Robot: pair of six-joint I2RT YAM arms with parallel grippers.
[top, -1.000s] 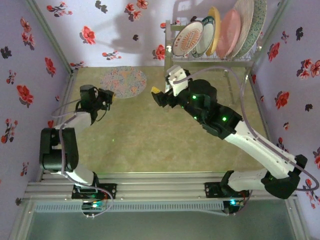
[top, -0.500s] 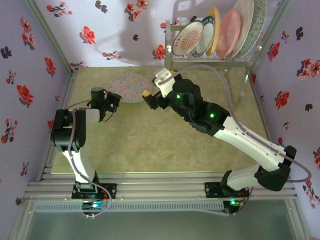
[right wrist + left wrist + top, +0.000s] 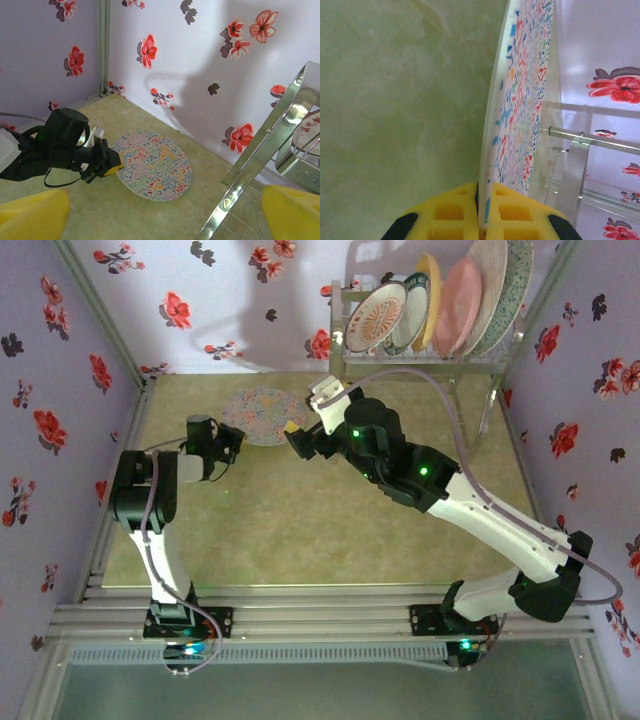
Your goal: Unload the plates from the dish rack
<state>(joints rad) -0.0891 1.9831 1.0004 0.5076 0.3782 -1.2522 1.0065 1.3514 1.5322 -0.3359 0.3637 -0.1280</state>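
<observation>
A flat plate [image 3: 265, 412] with multicolour squiggles lies on the table, left of the dish rack [image 3: 420, 362]. My left gripper [image 3: 232, 438] is shut on its near left rim. In the left wrist view the yellow pads [image 3: 455, 215] pinch the plate [image 3: 522, 100] edge-on. The right wrist view has the plate [image 3: 155, 165] and the left gripper [image 3: 102, 162] at its left edge. My right gripper [image 3: 298, 438] hovers open beside the plate's right edge, holding nothing. Several plates [image 3: 378, 316] stand upright in the rack, among them a pink one [image 3: 458, 305].
The rack's shiny legs [image 3: 260, 165] rise just right of the right gripper, and one leg [image 3: 570, 175] stands beyond the plate. Floral walls [image 3: 60, 370] close off the left, back and right. Green tabletop [image 3: 300, 530] stretches in front of both arms.
The left arm has folded in and shifted the gripped plate slightly right. The right arm swung left toward the plate, and its jaws spread a little wider.
</observation>
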